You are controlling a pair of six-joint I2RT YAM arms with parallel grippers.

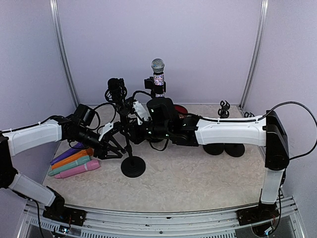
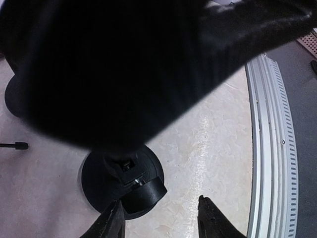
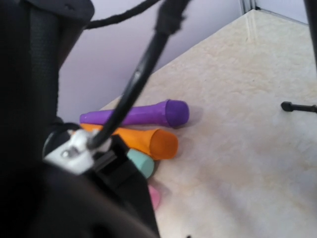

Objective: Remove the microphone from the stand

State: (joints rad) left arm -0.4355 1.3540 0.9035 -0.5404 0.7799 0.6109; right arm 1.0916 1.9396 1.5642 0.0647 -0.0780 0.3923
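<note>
The microphone point(image 1: 157, 65) stands upright toward the back middle of the tabletop point(image 1: 198, 178). Its silver mesh head rises clear above the right arm point(image 1: 228, 130), which reaches across in front of it. A black clip point(image 1: 149, 83) sits against its patterned handle. Everything lower is hidden by the arm, so I cannot tell what carries it.

A stand point(image 1: 132, 166) with a round black base sits nearer the middle. The left gripper point(image 2: 159, 208) hovers low beside its pole, jaws apart with bare tabletop showing between them and nothing held. The right gripper is buried in the dark tangle, and neither the overhead view nor its own camera shows whether it is parted or closed.

The microphone looks rigid and a little top-heavy. Its handle seems smooth and tapered and could slip in a loose pinch, and the mesh head would likely dent. I would take it on the handle just above the clip and draw it out along its own length. A stand like this looks light enough to tip, so pinning the pole or base seems wise.

Four coloured handles point(image 1: 74, 161) lie along the left edge.
</note>
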